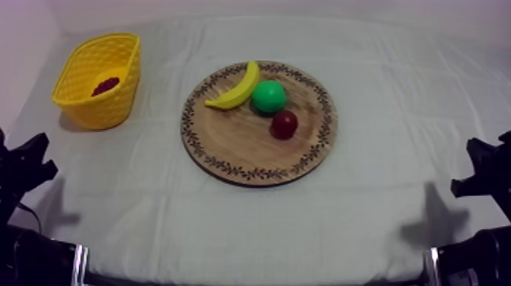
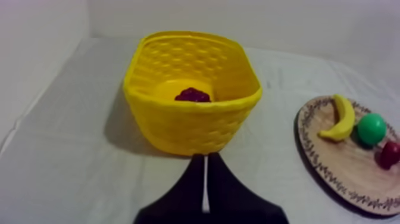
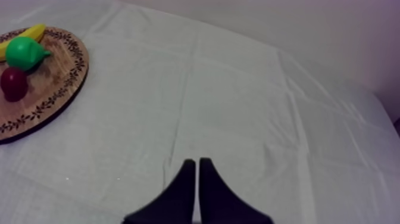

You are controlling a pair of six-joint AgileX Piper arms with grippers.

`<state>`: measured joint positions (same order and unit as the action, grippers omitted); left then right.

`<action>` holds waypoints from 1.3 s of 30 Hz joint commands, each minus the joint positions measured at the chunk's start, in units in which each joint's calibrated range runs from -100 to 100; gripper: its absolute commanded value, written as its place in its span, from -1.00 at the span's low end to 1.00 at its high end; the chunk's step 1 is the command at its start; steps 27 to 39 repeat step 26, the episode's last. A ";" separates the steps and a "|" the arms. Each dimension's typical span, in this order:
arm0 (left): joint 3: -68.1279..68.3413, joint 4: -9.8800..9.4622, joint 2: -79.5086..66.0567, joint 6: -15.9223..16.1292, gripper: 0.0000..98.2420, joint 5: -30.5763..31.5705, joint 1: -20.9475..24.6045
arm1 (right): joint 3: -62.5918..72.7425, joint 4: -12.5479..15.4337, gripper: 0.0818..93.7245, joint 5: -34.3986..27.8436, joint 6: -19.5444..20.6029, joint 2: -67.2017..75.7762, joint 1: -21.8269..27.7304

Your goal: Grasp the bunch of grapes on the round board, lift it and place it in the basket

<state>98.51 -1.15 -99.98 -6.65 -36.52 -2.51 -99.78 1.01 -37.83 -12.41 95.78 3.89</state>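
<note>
The dark purple bunch of grapes (image 1: 106, 85) (image 2: 193, 95) lies inside the yellow basket (image 1: 85, 104) (image 2: 178, 122) at the far left of the table. The round wooden board (image 1: 236, 148) (image 2: 348, 179) (image 3: 50, 89) in the middle carries a banana (image 1: 236, 88) (image 2: 339, 119), a green pear (image 1: 268, 96) (image 2: 372, 128) (image 3: 25, 52) and a small red fruit (image 1: 284, 124) (image 2: 390, 154) (image 3: 13, 83). My left gripper (image 1: 26, 169) (image 2: 206, 179) hovers at the left, shut on nothing, in front of the basket. My right gripper (image 1: 475, 171) (image 3: 196, 179) hovers at the right, shut on nothing, over bare cloth.
The grey-white cloth (image 1: 380, 99) covers the whole table, with a pale wall behind. Open cloth lies right of the board and along the front edge.
</note>
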 commanded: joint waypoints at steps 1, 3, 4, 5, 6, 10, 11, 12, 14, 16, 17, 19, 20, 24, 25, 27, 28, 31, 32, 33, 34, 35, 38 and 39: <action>0.39 -0.32 0.02 -4.25 -1.00 1.11 -0.07 | 0.01 -0.01 -0.99 0.01 0.00 -0.02 0.01; 0.64 -0.51 0.00 -5.05 -1.00 1.77 -0.14 | 0.01 -0.01 -0.99 0.01 0.01 -0.02 0.01; 0.73 -0.56 -0.01 -5.17 -1.00 1.96 -0.16 | 0.01 -0.01 -0.99 0.01 0.00 -0.02 0.01; 0.79 -0.60 -0.01 -5.18 -1.00 2.10 -0.17 | 0.01 -0.01 -0.99 0.01 -0.01 -0.02 0.01; 0.83 -0.62 -0.02 -5.12 -1.00 2.19 -0.18 | 0.01 -0.01 -0.99 0.01 -0.01 -0.02 0.01; 0.91 -0.67 -0.02 -4.92 -1.00 2.35 -0.20 | 0.01 -0.01 -0.99 0.01 -0.02 -0.02 0.01; 0.92 -0.67 -0.02 -4.90 -1.00 2.37 -0.20 | 0.01 -0.01 -0.99 0.01 -0.01 -0.02 0.01; 0.92 -0.68 -0.02 -4.88 -1.00 2.38 -0.20 | 0.01 -0.01 -0.99 0.01 0.00 -0.02 0.01; 0.93 -0.68 -0.02 -4.87 -1.00 2.39 -0.20 | 0.01 -0.01 -0.99 0.01 0.01 -0.02 0.01; 0.93 -0.68 -0.02 -4.86 -1.00 2.40 -0.20 | 0.01 -0.01 -0.99 0.01 0.02 -0.02 0.01; 0.93 -0.68 -0.02 -4.86 -1.00 2.40 -0.20 | 0.01 -0.01 -0.99 0.01 0.02 -0.02 0.01; 0.93 -0.68 -0.02 -4.85 -1.00 2.40 -0.20 | 0.01 -0.01 -0.99 0.01 0.02 -0.02 0.01; 0.93 -0.68 -0.02 -4.85 -1.00 2.40 -0.20 | 0.01 -0.01 -0.99 0.01 0.02 -0.02 0.01; 0.93 -0.68 -0.02 -4.85 -1.00 2.41 -0.20 | 0.01 -0.01 -0.99 0.01 0.02 -0.02 0.01; 0.93 -0.68 -0.02 -4.85 -1.00 2.41 -0.20 | 0.01 -0.01 -0.99 0.01 0.02 -0.02 0.01; 0.93 -0.68 -0.02 -4.85 -1.00 2.41 -0.20 | 0.01 -0.01 -0.99 0.01 0.01 -0.02 0.01; 0.93 -0.68 -0.02 -4.85 -1.00 2.41 -0.20 | 0.01 -0.01 -0.99 0.01 0.01 -0.02 0.01; 0.93 -0.68 -0.02 -4.85 -1.00 2.41 -0.20 | 0.01 -0.01 -0.99 0.01 0.01 -0.02 0.01; 0.93 -0.68 -0.02 -4.85 -1.00 2.41 -0.20 | 0.01 -0.01 -0.99 0.01 0.01 -0.02 0.01; 0.93 -0.68 -0.02 -4.85 -1.00 2.41 -0.20 | 0.01 -0.01 -0.99 0.01 0.01 -0.02 0.01; 0.93 -0.68 -0.02 -4.85 -1.00 2.41 -0.20 | 0.01 -0.01 -0.99 0.01 0.01 -0.02 0.01; 0.93 -0.68 -0.02 -4.85 -1.00 2.41 -0.20 | 0.01 -0.01 -0.99 0.01 0.01 -0.02 0.01; 0.93 -0.68 -0.02 -4.85 -1.00 2.41 -0.20 | 0.01 -0.01 -0.99 0.01 0.01 -0.02 0.01; 0.93 -0.68 -0.02 -4.85 -1.00 2.41 -0.20 | 0.01 -0.01 -0.99 0.01 0.01 -0.02 0.01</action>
